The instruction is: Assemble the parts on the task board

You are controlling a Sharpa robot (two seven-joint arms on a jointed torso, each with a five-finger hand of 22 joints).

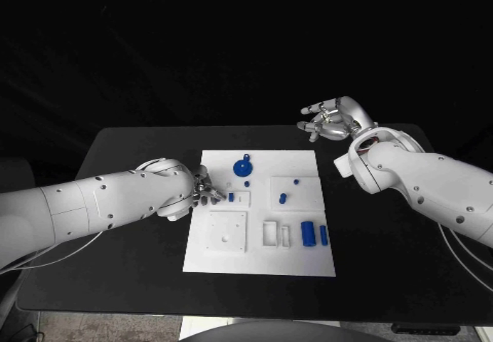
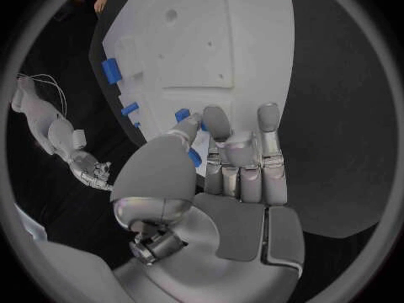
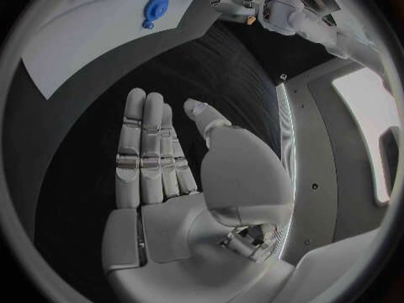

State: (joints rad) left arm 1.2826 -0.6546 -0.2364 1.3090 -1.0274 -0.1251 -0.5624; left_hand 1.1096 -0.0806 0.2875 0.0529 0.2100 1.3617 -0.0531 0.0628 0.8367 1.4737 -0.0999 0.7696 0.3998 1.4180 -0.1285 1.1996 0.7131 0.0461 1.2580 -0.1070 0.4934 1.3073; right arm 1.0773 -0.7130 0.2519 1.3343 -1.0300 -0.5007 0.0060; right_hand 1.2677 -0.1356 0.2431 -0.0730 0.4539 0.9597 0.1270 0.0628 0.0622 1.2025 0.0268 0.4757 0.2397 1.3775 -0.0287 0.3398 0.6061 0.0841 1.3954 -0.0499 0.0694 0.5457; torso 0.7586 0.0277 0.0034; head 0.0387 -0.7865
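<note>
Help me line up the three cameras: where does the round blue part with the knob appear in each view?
Head view: round blue part near the task board's far edge.
Left wrist view: I cannot pick it out.
Right wrist view: it lies on the board beyond the right hand.
Shared landmark: the white task board.

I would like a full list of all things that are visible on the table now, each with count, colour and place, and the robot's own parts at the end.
Flat rectangular task board: one, white, middle of the black table.
Black table: one, under the board.
Round disc-shaped part with a knob: one, blue, far end of the board.
Cylinder part lying on its side: one, blue, near right of the board.
Slim bar part: one, blue, just right of the cylinder.
Small parts: a few, blue, mid-board; exact count unclear.
Left hand: silver, at the board's left edge, fingertips by a small blue part.
Right hand: silver, above the table's far right, holding nothing.
</note>
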